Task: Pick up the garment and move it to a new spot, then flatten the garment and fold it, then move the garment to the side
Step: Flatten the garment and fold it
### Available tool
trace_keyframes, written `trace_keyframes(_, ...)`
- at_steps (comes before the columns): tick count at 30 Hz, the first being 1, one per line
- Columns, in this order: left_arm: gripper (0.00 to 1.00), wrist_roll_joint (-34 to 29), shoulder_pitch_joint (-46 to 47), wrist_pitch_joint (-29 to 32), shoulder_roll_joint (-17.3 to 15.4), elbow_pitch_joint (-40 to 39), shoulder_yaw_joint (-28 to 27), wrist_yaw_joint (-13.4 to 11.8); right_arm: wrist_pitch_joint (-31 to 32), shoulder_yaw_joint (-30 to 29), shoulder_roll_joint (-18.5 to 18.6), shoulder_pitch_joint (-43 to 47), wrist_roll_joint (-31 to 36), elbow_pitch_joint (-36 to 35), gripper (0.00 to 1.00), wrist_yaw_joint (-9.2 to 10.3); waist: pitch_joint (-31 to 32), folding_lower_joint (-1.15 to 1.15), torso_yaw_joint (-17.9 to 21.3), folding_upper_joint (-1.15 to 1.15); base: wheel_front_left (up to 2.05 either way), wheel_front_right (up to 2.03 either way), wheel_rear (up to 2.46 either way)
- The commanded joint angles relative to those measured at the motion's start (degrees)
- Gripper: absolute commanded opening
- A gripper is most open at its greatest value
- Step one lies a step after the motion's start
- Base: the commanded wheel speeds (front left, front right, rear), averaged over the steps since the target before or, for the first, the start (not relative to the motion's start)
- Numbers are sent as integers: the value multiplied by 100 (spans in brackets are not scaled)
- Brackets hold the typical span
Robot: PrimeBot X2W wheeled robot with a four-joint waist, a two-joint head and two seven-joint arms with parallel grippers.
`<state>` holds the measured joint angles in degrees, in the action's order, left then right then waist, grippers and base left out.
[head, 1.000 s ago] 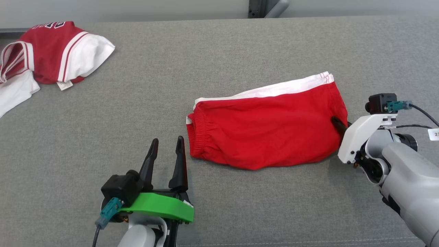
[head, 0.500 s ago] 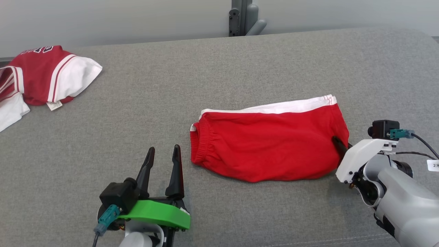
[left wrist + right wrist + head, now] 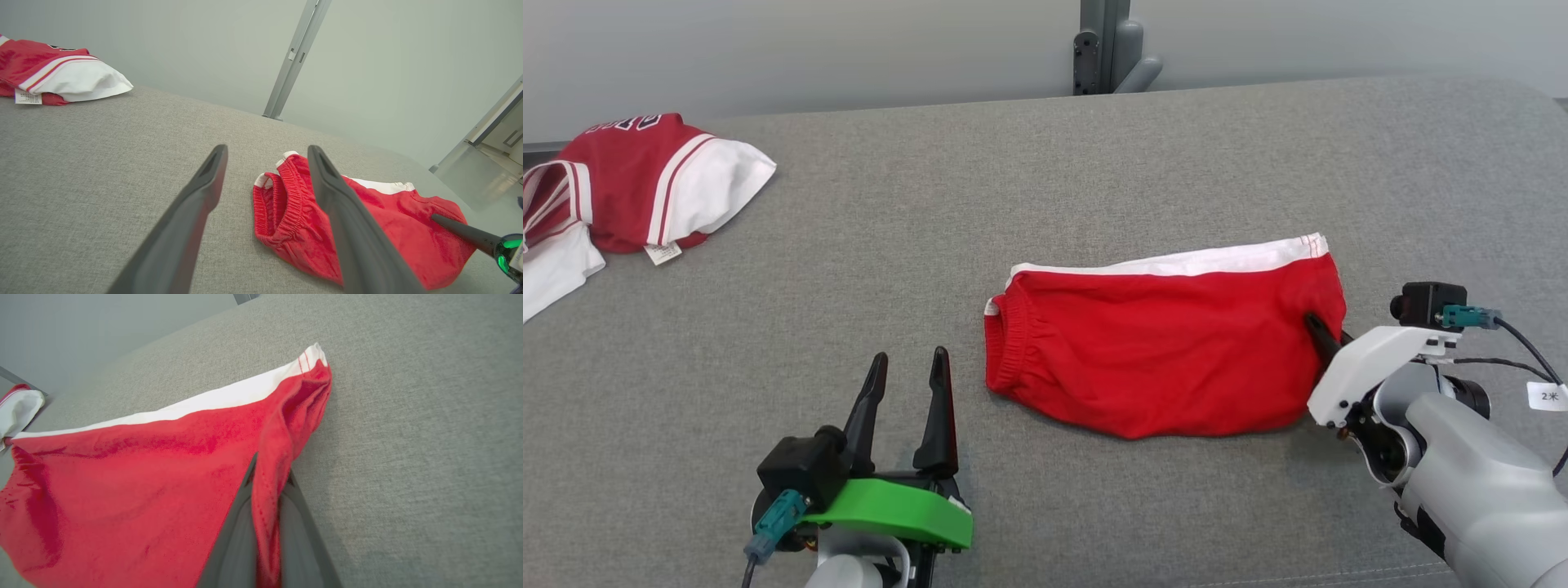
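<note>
The garment (image 3: 1160, 351) is a pair of red shorts with a white side stripe, lying folded on the grey cushioned surface (image 3: 1045, 188). In the left wrist view the garment (image 3: 294, 220) shows its elastic waistband facing me. My right gripper (image 3: 1316, 328) is shut on the garment's right hem; the right wrist view shows the red cloth (image 3: 122, 477) pinched between the two fingers (image 3: 233, 539). My left gripper (image 3: 908, 369) stands open to the left of the waistband, holding nothing, with its fingers (image 3: 196, 204) apart from the cloth.
A red and white jersey (image 3: 629, 188) lies crumpled at the far left of the surface, also seen as the jersey (image 3: 57, 75) in the left wrist view. A grey metal post (image 3: 1103, 45) stands behind the far edge. A pale wall runs behind.
The head camera has tilted, so the whole scene sits lower in the picture. The right gripper keeps its grip on the hem and has drawn slightly leftward relative to the garment. The left gripper stays open.
</note>
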<state>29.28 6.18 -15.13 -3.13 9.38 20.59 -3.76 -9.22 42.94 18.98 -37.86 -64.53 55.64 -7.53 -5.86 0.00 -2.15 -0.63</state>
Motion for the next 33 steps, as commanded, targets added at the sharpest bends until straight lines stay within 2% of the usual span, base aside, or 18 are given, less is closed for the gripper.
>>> trace_keyframes(1,100,16,-89,-3,-28,9,-18,29,-62,41,-18,-86,-22,-102,0,8,42,0,-25,63,0,0,0)
trace_keyframes(15,100,106,-208,-3,-2,-52,11,-5,58,537,-322,-141,219,-1326,0,7,329,0,-293,63,0,0,0)
trace_keyframes(21,100,106,-226,-3,2,-87,5,-13,170,701,-521,-107,325,-1618,0,7,357,0,-426,63,0,0,0)
trace_keyframes(27,100,108,-214,-3,5,-83,21,0,269,788,-868,-74,374,-1538,0,7,361,0,-650,63,0,0,0)
trace_keyframes(33,100,119,-208,-3,8,-59,45,16,380,874,-1105,-68,490,-1108,0,7,383,0,-830,63,0,0,0)
